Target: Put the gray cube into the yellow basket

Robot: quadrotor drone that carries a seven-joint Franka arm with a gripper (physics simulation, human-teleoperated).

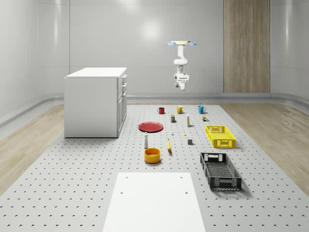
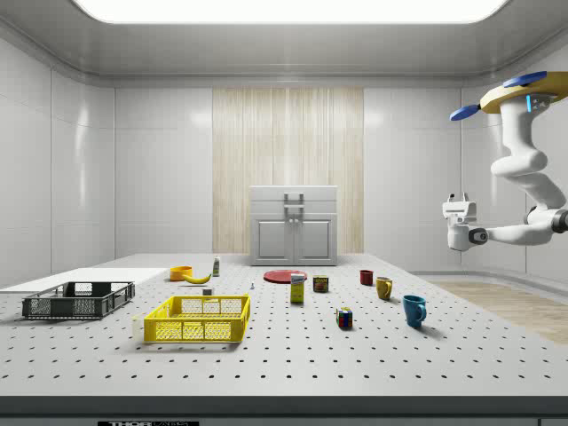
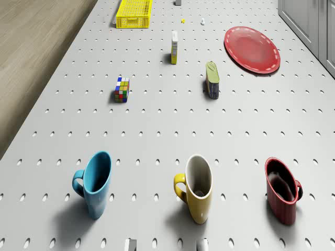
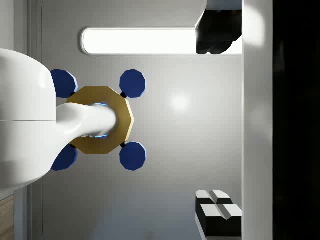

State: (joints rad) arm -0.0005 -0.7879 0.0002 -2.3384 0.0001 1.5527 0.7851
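The gripper (image 1: 182, 87) hangs in the air with nothing in it, and in the wrist view (image 4: 218, 122) its fingers (image 4: 218, 212) stand wide apart. Nearest in the whole-scene view, a black crate (image 1: 220, 170) lies on the table (image 1: 72, 193). Behind it the gray cube (image 1: 190, 141) sits on the tabletop, near the yellow basket (image 1: 220, 136) but apart from it, on the whole-scene view's left of it. Farther back stand a red mug (image 1: 161, 110), a yellow mug (image 1: 179, 109) and a blue mug (image 1: 201, 109). The drone (image 1: 181, 44) hovers high over the table's far end.
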